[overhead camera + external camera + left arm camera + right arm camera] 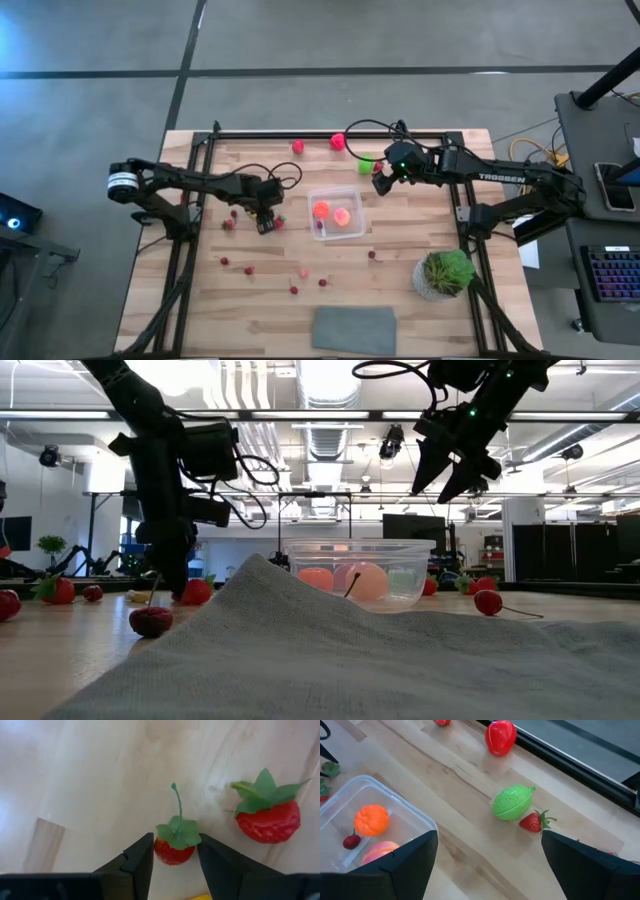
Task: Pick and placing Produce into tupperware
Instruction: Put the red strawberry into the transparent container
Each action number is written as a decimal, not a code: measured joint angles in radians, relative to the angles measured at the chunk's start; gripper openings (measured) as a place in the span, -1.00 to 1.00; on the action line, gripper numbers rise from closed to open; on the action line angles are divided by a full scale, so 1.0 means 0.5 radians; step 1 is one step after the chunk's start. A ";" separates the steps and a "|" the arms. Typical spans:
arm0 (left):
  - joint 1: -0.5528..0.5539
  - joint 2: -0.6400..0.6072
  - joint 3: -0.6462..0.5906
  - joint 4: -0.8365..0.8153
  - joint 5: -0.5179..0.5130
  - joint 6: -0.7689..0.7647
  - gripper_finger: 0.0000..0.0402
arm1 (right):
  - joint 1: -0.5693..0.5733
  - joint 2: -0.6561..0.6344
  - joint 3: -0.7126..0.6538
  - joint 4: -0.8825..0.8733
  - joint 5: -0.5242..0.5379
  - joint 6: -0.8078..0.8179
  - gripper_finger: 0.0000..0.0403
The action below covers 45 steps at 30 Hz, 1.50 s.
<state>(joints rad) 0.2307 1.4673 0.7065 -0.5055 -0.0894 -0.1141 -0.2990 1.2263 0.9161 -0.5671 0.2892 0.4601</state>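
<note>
The clear tub (337, 213) sits at the middle of the high view, on the wooden table (400, 300). Inside it lie an orange fruit (321, 209), a pink-orange fruit (342, 216) and a small dark cherry (351, 841).

Left of the tub, the left gripper (266, 222) is down at the table surface. In its wrist view its fingers (137, 862) are spread, one on each side of a small red strawberry with a green leafy top (174, 843); whether they touch it I cannot tell. A larger strawberry (268, 812) lies just beside, to the right in that frame.

The right gripper (381, 181) hangs above the table, up and right of the tub, fingers wide apart and holding nothing. Near it lie a green fruit (512, 802), a strawberry (533, 822) and a red fruit (500, 737). Small berries (248, 269) are scattered at lower left. A potted plant (444, 273) stands at lower right and a grey cloth (354, 329) lies at the bottom centre.
</note>
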 joint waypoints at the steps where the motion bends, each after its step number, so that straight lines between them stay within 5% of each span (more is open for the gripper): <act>1: 0.004 0.005 -0.002 -0.003 0.024 0.000 -0.31 | 0.000 0.000 0.000 0.000 0.000 0.000 0.74; 31: 0.011 0.053 0.061 -0.014 0.075 0.052 -0.31 | 0.000 0.000 -0.002 -0.006 0.000 0.007 0.74; 45: 0.011 0.035 0.066 -0.102 0.092 0.052 -0.55 | 0.000 0.000 -0.002 -0.006 0.000 0.007 0.74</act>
<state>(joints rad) 0.2359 1.4849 0.7395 -0.5564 -0.0432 -0.0880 -0.2993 1.2263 0.9150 -0.5699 0.2890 0.4637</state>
